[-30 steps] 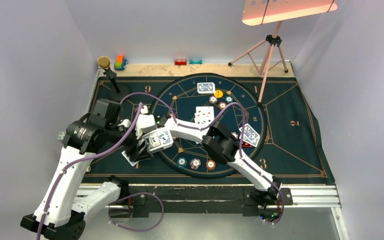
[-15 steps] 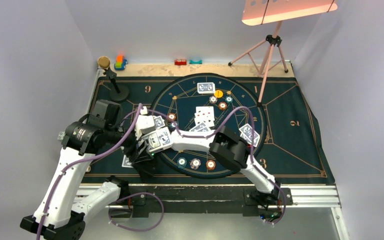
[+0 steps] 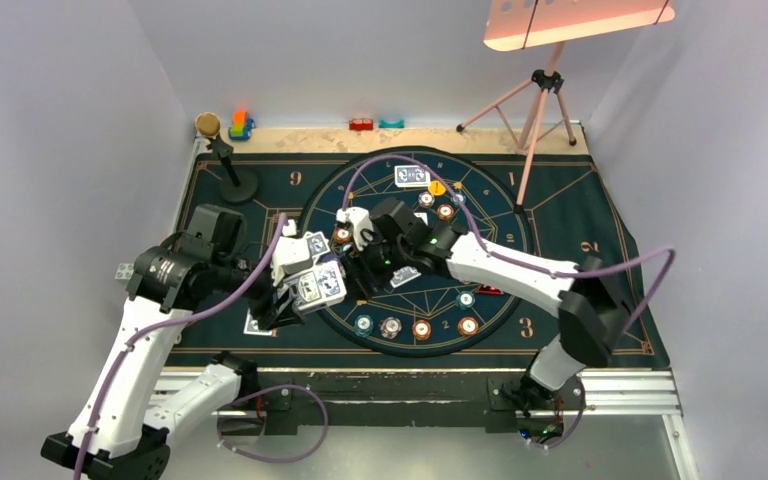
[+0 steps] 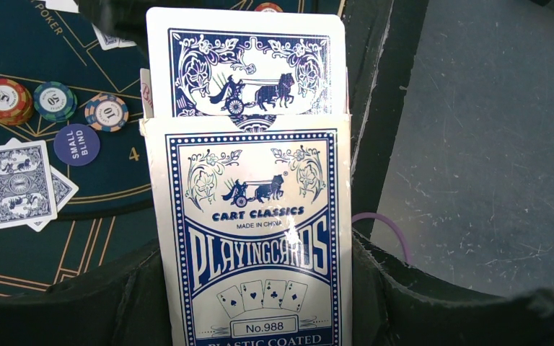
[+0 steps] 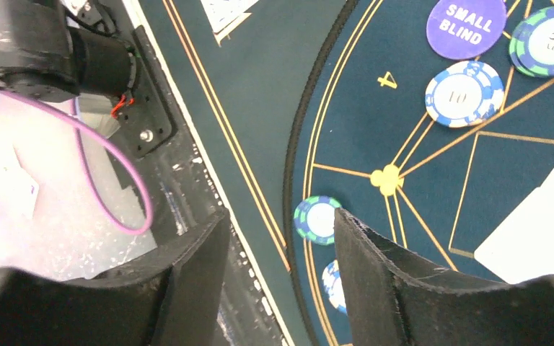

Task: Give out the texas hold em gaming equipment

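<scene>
My left gripper [image 3: 303, 292] is shut on a blue-and-white playing-card box [image 3: 318, 283] held over the mat's left part. In the left wrist view the box [image 4: 252, 231] fills the jaws and a blue-backed card [image 4: 245, 65] sticks out of its top. My right gripper [image 3: 358, 268] is open and empty just right of the box, and its jaws [image 5: 280, 216] hang over the round layout's edge above a teal chip [image 5: 316, 220]. A "10" chip [image 5: 464, 92] and the small blind disc [image 5: 466, 27] lie nearby. Several chips [image 3: 390, 326] line the circle's near edge.
Face-down cards [image 3: 412, 176], a yellow disc [image 3: 438, 187] and a red token [image 3: 490, 290] lie on the green mat [image 3: 580, 200]. A black stand [image 3: 228, 165] and toy blocks [image 3: 240, 125] are at back left, a pink tripod [image 3: 538, 110] at back right.
The right arm's elbow swung out to the right and its gripper drew back from the card box toward the mat's centre. The left gripper kept holding the box in place.
</scene>
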